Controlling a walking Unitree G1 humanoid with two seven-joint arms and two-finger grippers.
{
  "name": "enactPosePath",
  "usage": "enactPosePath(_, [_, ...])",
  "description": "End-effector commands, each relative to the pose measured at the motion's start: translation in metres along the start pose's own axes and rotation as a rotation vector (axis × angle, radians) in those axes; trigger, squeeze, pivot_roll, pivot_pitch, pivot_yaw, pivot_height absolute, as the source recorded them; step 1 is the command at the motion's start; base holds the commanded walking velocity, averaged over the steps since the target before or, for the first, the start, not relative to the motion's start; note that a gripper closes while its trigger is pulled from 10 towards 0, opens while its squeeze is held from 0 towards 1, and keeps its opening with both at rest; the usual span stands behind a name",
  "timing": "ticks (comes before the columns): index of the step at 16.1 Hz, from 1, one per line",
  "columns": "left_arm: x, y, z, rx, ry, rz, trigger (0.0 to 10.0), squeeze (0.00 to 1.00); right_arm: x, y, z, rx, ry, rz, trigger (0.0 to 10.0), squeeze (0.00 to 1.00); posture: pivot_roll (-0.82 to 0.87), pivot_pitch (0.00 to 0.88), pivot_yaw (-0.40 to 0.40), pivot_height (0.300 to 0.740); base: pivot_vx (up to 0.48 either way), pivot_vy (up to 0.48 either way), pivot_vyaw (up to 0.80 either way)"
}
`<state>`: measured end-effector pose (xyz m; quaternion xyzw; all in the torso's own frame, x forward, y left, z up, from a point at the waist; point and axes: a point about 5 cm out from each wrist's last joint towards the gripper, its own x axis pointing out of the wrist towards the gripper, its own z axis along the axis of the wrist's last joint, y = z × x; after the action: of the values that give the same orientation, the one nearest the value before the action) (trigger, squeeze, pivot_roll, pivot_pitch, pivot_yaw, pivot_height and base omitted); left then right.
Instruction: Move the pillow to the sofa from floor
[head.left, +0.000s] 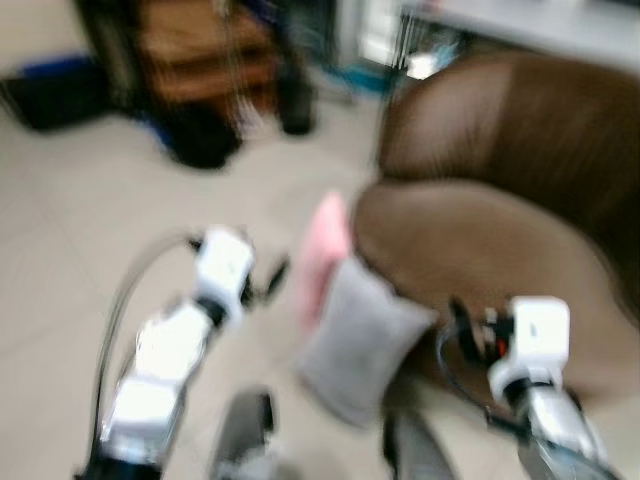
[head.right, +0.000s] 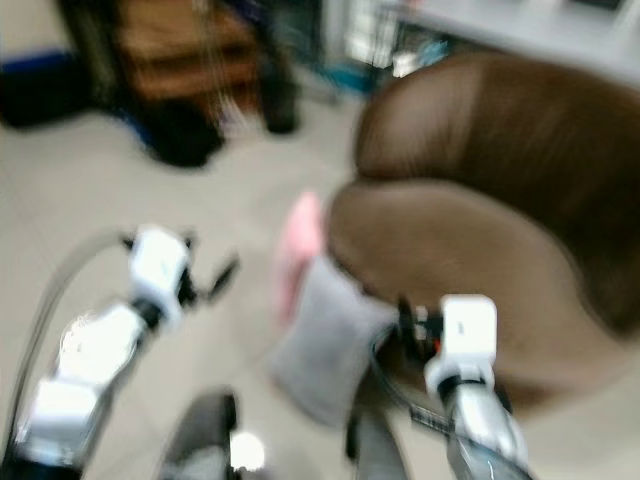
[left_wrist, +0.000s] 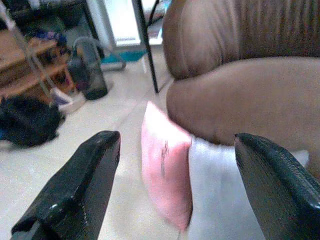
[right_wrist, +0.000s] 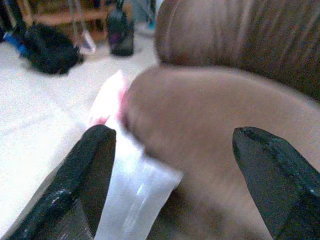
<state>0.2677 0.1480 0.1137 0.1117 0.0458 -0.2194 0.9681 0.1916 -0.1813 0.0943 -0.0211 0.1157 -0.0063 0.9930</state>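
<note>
Approaching two cushions propped on the tiled floor (head.left: 90, 270) against the front of the brown leather sofa (head.left: 500, 230): a pink pillow (left_wrist: 162, 160) standing on edge, and a grey pillow (head.left: 362, 335) leaning just beside it, touching both it and the sofa base. Best done by closing in slowly until the blur settles, then squaring up to the chosen pillow, bringing one gripper to each side and squeezing low on the soft body before lifting onto the seat. Worth watching: two pillows touching, so grabbing one may drag or topple the other.

Left gripper (left_wrist: 175, 185) raised forward at the pink pillow's side, fingers spread wide, holding nothing. Right gripper (right_wrist: 172, 175) forward over the sofa's front edge near the grey pillow, fingers likewise wide apart and empty. Both silver forearms bent up from below, wrists level, neither touching anything yet.
</note>
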Motion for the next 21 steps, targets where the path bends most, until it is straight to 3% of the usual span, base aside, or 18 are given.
enactPosePath(1, [0.0029, 0.0062, 0.0085, 0.029, -0.023, 0.018, 10.0, 0.00, -0.0006, 0.0014, 0.0025, 0.009, -0.015, 0.003, 10.0, 0.00, -0.03, 0.043, -0.004, 0.560, 0.000, 0.000, 0.00])
enactPosePath(6, [0.0037, 0.0085, 0.0061, 0.010, -0.012, 0.028, 10.0, 0.00, 0.0011, 0.0012, 0.0032, -0.002, -0.012, 0.007, 10.0, 0.00, -0.03, 0.043, -0.009, 0.560, 0.118, 0.000, 0.00])
enactPosePath(21, [0.0048, 0.0065, 0.0051, 0.022, -0.018, 0.007, 10.0, 0.00, 0.0054, 0.0033, 0.0013, -0.020, -0.005, 0.026, 10.0, 0.00, -0.02, 0.021, -0.014, 0.560, 0.369, 0.000, 0.00])
